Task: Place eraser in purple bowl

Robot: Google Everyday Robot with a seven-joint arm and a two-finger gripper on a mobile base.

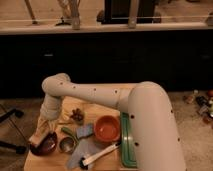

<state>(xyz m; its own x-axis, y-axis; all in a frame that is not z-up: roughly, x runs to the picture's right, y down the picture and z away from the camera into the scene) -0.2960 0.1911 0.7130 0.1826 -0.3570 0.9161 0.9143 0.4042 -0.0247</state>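
Note:
The purple bowl (45,145) sits at the front left corner of the wooden table (98,107), dark and glossy. My white arm reaches from the right, bends at the elbow (55,86) and comes down to the left. My gripper (39,136) hangs right over the bowl's left rim. I cannot make out the eraser; it may be hidden in the gripper.
An orange bowl (106,129) stands mid-table, with a small metal bowl (66,145) right of the purple one. A green tray (127,146) lies at the right, a white-handled brush (101,154) and blue cloths (83,131) at the front. A brown lump (76,116) sits behind them.

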